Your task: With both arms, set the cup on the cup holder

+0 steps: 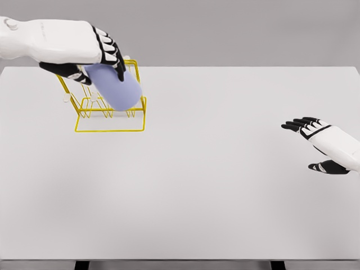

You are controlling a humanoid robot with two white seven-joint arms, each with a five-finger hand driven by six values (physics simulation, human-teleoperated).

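A: White table (pixel 185 185) takes up most of the view; yellow wire cup holder (pixel 110 115) sits at its far left; pale blue cup (pixel 117 87) tilted over the holder, bottom end low among the wires; can't tell whether it touches them.

B: Left hand (pixel 93 53) comes in from the upper left; fingers (pixel 111 53) wrapped round the upper end of the cup, gripping it; so I'd call this the placing step, cup at the holder but not let go.

A: Right hand (pixel 315 140) well apart, over the right edge of the table; fingers spread, holding nothing; resting, by the look of it.

B: Next move, my guess: line the tilted cup up with one of the holder's prongs; ease it down until the wire bears it; only then loosen the grip.

A: Risk, as I judge it: the holder looks light; a sideways nudge could shift it.
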